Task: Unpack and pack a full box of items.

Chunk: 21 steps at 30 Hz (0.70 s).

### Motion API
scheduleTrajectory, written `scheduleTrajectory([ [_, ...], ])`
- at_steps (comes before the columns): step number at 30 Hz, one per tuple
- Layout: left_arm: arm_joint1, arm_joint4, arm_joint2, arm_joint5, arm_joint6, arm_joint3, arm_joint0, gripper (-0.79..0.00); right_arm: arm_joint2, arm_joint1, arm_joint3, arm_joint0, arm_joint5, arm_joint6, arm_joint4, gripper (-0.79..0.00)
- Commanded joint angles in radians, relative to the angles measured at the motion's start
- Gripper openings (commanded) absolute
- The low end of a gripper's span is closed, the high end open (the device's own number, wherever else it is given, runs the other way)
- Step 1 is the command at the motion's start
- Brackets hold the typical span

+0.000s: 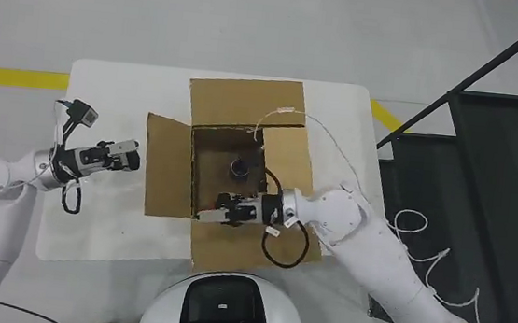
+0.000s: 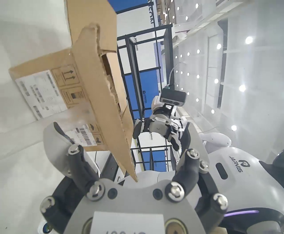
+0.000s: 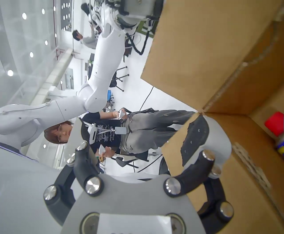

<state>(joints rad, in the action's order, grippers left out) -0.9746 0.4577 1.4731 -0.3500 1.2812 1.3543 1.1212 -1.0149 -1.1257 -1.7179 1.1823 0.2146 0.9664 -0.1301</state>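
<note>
Top view: white table [image 1: 107, 233], grey floor [image 1: 67, 12].
We see left gripper [image 1: 136, 156], right gripper [image 1: 209, 213] wide open, empty, beside box [image 1: 246, 104].

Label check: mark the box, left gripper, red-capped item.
box [image 1: 167, 167], top view, its open side flap.
left gripper [image 2: 122, 124], left wrist view, midway between fingertips.
red-capped item [image 3: 275, 123], right wrist view, its red cap.

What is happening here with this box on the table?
A two-armed robot works on an open cardboard box on a white table. Its right tool is open at the box's near wall. Its left tool is open beside the left flap. A red-capped item is inside the box.
</note>
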Motion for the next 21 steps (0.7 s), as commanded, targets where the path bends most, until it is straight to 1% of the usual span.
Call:
scheduleTrajectory([
  [1,0.004,0.033,0.029,-0.024,-0.003,0.060,0.011,0.000,-0.070,0.015,-0.022,0.056,0.008,0.012,-0.016,0.000],
  [3,0.007,0.067,0.053,-0.023,0.006,0.135,0.020,0.000,-0.120,0.026,-0.041,0.099,0.016,0.014,-0.026,0.000],
  [5,0.009,0.098,0.060,-0.010,0.024,0.212,0.023,0.000,-0.163,0.035,-0.055,0.135,0.027,0.013,-0.042,0.000],
  [7,0.009,0.121,0.040,0.018,0.047,0.264,0.014,0.000,-0.199,0.042,-0.064,0.164,0.035,0.007,-0.055,0.000],
  [9,0.005,0.135,-0.003,0.042,0.064,0.284,-0.008,0.000,-0.231,0.047,-0.070,0.189,0.042,-0.005,-0.063,0.000],
  [12,-0.006,0.094,-0.099,0.064,0.064,0.257,-0.052,0.000,-0.283,0.055,-0.067,0.223,0.057,-0.017,-0.085,0.000],
  [15,-0.022,0.109,-0.190,0.072,0.047,0.184,-0.091,0.000,-0.327,0.062,-0.067,0.254,0.069,-0.028,-0.099,0.000],
  [17,-0.031,0.113,-0.237,0.073,0.049,0.132,-0.112,0.000,-0.352,0.066,-0.065,0.272,0.076,-0.030,-0.114,0.000],
  [19,-0.036,0.098,-0.265,0.073,0.051,0.089,-0.130,0.000,-0.370,0.069,-0.060,0.285,0.082,-0.025,-0.124,0.000],
  [21,-0.037,0.078,-0.277,0.080,0.049,0.058,-0.138,0.000,-0.382,0.071,-0.059,0.295,0.085,-0.024,-0.129,0.000],
])
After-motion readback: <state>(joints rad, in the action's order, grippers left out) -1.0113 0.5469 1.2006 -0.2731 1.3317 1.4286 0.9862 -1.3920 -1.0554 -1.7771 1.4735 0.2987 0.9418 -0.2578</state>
